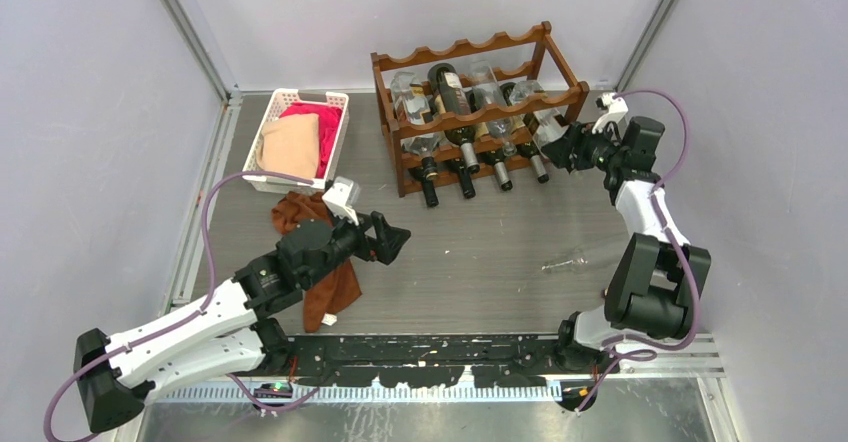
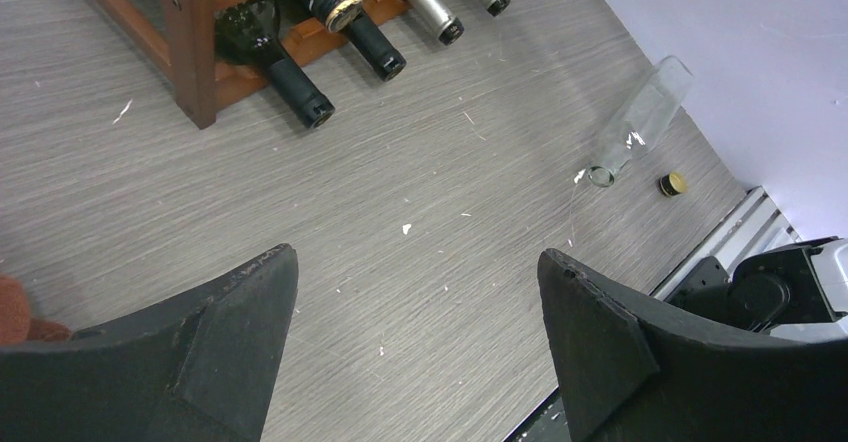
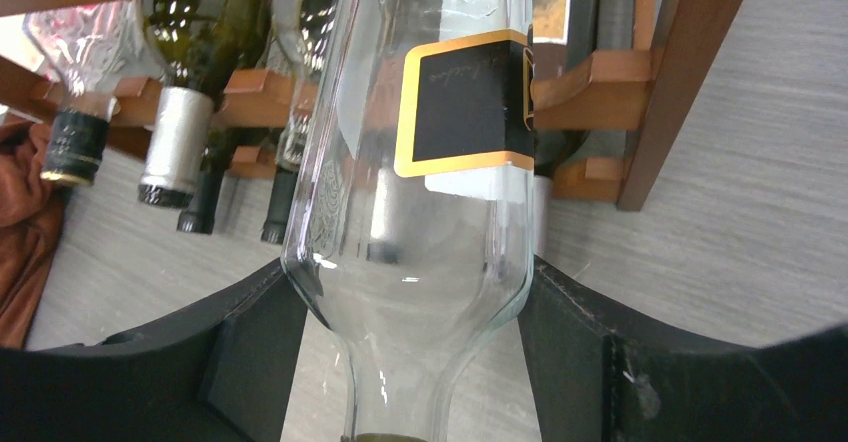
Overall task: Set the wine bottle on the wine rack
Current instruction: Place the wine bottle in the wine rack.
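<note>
The dark reddish-brown wine rack [image 1: 465, 50] stands at the back of the table with several bottles lying in its scalloped rails. At its right end my right gripper [image 1: 572, 147] is shut on a clear wine bottle [image 3: 420, 162] with a black, gold-edged label. Both fingers press the bottle's shoulder, and its body reaches in among the rack's rails [image 3: 690, 62]. In the top view this bottle [image 1: 540, 120] lies at the rack's right end. My left gripper [image 1: 400, 237] hangs open over the table's middle left, nothing between its fingers [image 2: 250, 302].
A second clear bottle [image 1: 570, 259] lies on the table right of centre, with a small gold-rimmed cap [image 2: 675, 184] near it. A white basket [image 1: 270, 122] with cloths stands at the back left. A brown cloth [image 1: 300, 212] lies under the left arm.
</note>
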You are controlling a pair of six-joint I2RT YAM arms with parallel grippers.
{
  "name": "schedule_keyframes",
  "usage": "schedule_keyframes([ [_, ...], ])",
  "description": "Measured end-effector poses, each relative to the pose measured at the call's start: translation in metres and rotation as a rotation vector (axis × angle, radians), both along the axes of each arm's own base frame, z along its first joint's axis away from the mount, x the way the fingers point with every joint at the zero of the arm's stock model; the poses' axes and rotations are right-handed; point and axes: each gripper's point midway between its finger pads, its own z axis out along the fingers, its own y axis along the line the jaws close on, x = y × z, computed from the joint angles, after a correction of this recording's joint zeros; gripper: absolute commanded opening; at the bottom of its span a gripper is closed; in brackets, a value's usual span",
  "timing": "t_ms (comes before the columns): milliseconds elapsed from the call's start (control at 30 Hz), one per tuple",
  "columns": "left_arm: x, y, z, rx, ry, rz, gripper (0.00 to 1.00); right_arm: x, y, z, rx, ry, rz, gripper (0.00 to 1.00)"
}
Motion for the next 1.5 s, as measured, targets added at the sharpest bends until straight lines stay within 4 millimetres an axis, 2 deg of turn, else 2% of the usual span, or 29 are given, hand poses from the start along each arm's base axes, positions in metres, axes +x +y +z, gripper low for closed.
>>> schedule_keyframes([
  [133,0.001,-0.003,-0.002,-0.003,0.007,0.0,0.88,0.017,-0.005,-0.006,0.011,-0.014,-0.033,0.01],
  [300,0.003,-0.005,-0.005,0.004,0.013,-0.001,0.88,0.031,-0.003,-0.011,0.022,-0.039,-0.029,0.01],
  [733,0.005,-0.009,-0.011,0.016,0.021,-0.001,0.88,0.062,0.004,-0.008,0.038,-0.109,-0.03,0.01],
  [1033,0.007,-0.01,-0.015,0.028,0.03,0.0,0.88,0.071,0.013,-0.007,0.049,-0.138,-0.027,0.02],
  [1200,0.007,-0.011,-0.019,0.038,0.037,0.0,0.88,0.083,0.014,-0.003,0.049,-0.182,-0.036,0.02],
  [1500,0.01,-0.015,-0.026,0.058,0.051,-0.001,0.88,0.091,0.016,-0.002,0.054,-0.211,-0.05,0.03],
])
